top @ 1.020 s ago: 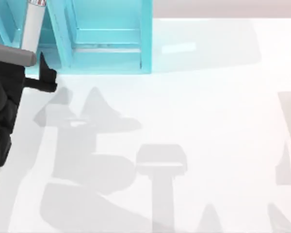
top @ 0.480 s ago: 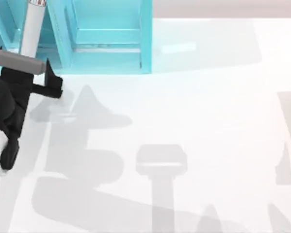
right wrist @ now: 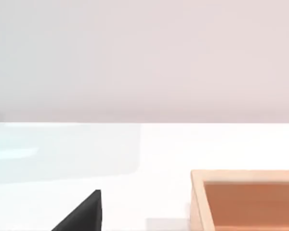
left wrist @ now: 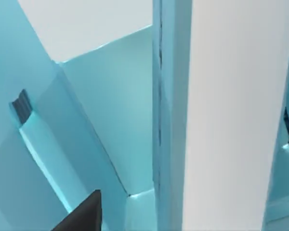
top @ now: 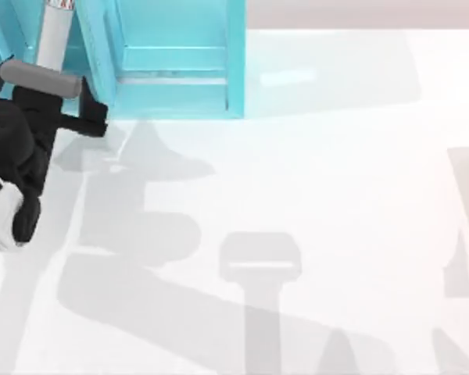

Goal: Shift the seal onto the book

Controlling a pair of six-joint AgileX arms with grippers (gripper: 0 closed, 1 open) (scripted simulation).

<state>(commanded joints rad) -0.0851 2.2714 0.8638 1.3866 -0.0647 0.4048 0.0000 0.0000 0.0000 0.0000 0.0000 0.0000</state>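
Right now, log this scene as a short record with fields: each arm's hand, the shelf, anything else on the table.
left hand: at the top view's far left, close against the front of the shelf
light-blue shelf: at the table's back left, open compartments
white cylinder: upright by the shelf, red marking near its top
wooden box: tan, open-topped, seen from the right wrist
table: white, with arm shadows across it

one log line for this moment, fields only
left gripper: at table's left, by the light-blue shelf front | white cylinder: upright in shelf | right arm: parked beside a tan tray | seal on book: not yet
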